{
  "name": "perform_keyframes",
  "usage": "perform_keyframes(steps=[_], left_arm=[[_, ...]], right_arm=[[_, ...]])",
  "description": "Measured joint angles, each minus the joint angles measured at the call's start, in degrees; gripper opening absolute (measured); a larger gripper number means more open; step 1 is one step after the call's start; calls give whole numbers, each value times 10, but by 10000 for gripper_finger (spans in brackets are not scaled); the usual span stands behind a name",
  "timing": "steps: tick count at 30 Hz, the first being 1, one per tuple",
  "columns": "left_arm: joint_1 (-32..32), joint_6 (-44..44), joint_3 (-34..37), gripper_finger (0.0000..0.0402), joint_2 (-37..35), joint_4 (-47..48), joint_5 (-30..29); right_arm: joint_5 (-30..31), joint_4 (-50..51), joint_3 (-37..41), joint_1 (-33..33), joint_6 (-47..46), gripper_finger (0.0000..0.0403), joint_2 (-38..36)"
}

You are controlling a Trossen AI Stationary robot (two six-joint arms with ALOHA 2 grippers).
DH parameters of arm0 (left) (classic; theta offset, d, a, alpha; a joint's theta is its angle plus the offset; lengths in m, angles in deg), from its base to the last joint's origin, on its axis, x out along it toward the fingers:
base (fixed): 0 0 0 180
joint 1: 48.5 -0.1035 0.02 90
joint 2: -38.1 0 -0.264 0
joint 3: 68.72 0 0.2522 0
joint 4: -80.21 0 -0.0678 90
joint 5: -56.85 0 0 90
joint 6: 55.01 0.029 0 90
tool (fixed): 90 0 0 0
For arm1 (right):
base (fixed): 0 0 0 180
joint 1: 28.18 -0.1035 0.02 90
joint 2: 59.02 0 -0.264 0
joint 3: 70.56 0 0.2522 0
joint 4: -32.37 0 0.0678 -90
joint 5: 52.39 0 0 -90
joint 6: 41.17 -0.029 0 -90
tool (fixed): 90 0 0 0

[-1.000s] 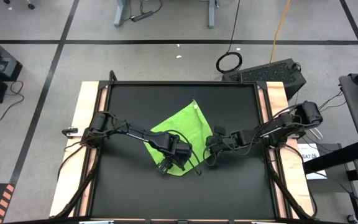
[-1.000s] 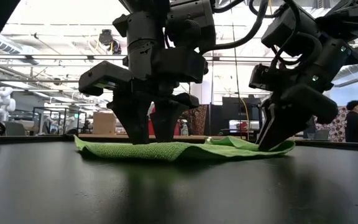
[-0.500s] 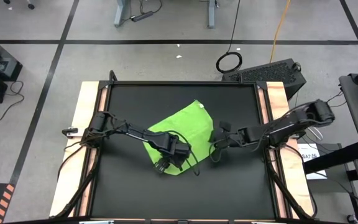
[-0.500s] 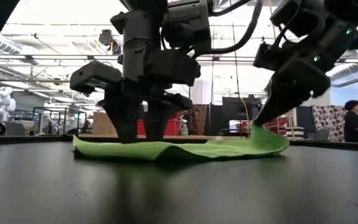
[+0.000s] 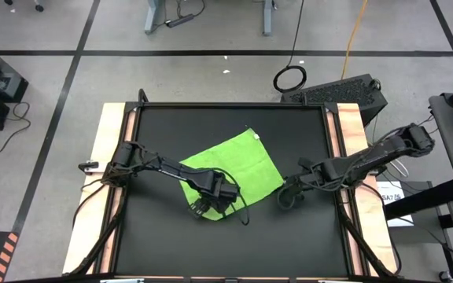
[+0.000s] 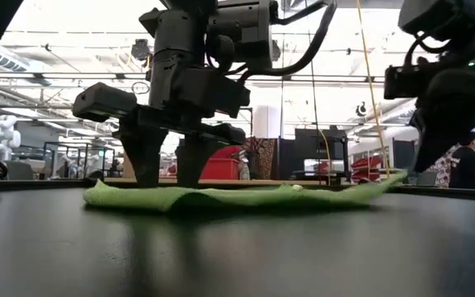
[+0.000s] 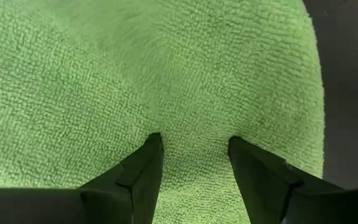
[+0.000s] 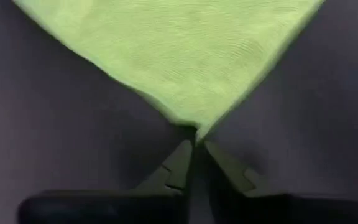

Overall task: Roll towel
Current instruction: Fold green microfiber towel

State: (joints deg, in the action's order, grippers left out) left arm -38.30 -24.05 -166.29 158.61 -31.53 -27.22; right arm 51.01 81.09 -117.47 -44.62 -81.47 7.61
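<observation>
The lime-green towel (image 5: 230, 169) lies spread on the black table (image 5: 163, 244), one corner toward each side. My left gripper (image 5: 207, 206) points down onto the towel's near-left part, its fingers open. My right gripper (image 5: 284, 196) is to the towel's right, shut on its right corner (image 5: 280, 183). In the low view that corner (image 6: 396, 176) rises a little off the table toward my right gripper (image 6: 423, 165). The rest of the towel lies flat. My left gripper stands on the towel from above with its two spread fingertips (image 7: 151, 149) pressed into the cloth near the near-left end (image 6: 159, 191); nothing is pinched between them. My right gripper pinches the tip of the towel's right corner (image 8: 191, 124) between its two fingers, slanting down from the table's right. The corner is lifted slightly and the cloth runs drawn out from it.
Wooden strips (image 5: 112, 157) edge the black table on the left and right. Bare mat lies in front of the towel and behind it. A black case (image 5: 340, 90) sits on the floor beyond the far right corner. A person (image 6: 468, 161) shows in the room behind.
My right gripper has shut on the towel's right corner, then moved up and toward the table's right edge, turning as it went. The corner has been drawn out to the right and the towel has spread flatter. The part under my left gripper has stayed put.
</observation>
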Motion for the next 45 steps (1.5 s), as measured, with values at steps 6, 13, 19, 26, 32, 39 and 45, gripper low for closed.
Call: perform_keyframes(steps=[6,13,19,26,32,39,45], left_arm=[[2,11,0,193,0,8,-1],[11,48,0,193,0,14,-11],[15,31,-4,193,-5,18,-13],[19,-37,-24,193,-34,20,-25],[44,-122,-25,193,-64,12,-28],[102,-210,-16,193,-68,-18,-53],[137,-295,14,193,-69,-59,-116]], right_arm=[[12,-43,0,-37,24,128,-2],[126,-168,0,-83,186,177,45],[114,-271,0,-58,285,180,120],[54,-320,0,-23,331,180,179],[42,-320,0,-15,358,180,183],[42,-330,0,15,393,180,183],[42,-338,0,48,420,180,183]])
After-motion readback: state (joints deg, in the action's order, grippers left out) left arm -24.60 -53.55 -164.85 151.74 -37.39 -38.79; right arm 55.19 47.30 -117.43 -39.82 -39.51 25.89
